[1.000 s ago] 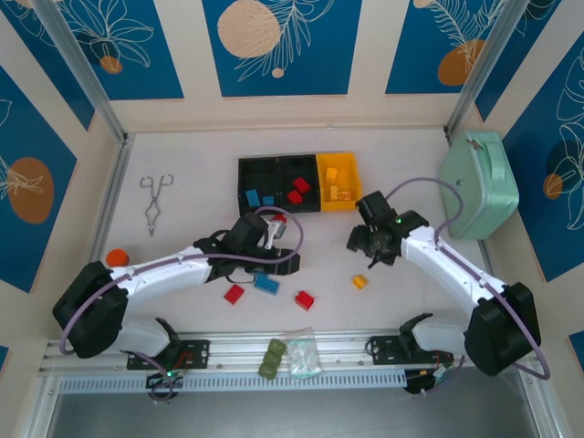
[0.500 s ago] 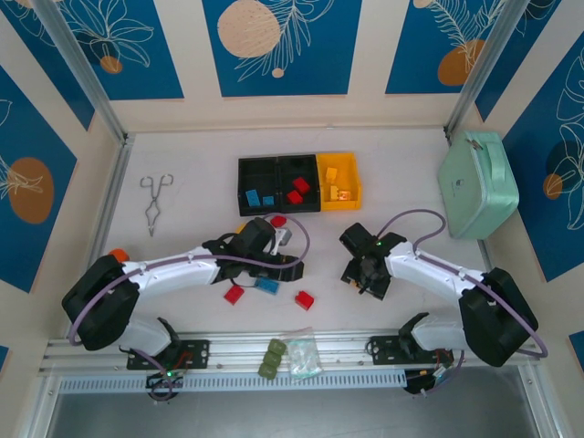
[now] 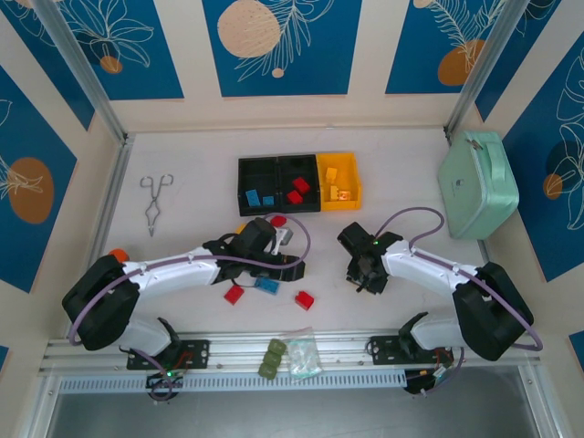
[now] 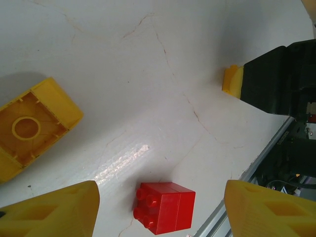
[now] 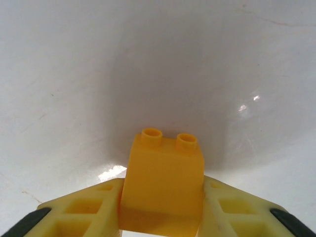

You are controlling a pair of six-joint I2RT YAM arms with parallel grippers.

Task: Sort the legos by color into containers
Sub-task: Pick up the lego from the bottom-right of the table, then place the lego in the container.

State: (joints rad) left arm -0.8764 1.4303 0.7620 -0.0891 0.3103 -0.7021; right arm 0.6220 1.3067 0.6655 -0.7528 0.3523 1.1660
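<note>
Lego [image 5: 165, 173] seemingly gripped in right pincer [image 5: 163, 200]

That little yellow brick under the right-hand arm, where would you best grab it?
By its two smooth side walls, coming down from above. The yellow brick has its studs pointing away from the wrist, so its flat parallel walls face the right hand, whose fingers sit against them.

yellow-orange brick [image 5: 163, 182], red brick [image 4: 164, 207], black bins [image 3: 255, 173], yellow bin [image 3: 351, 169] and mint-green case [image 3: 478, 182] lie on a white table [image 3: 182, 164].
</note>
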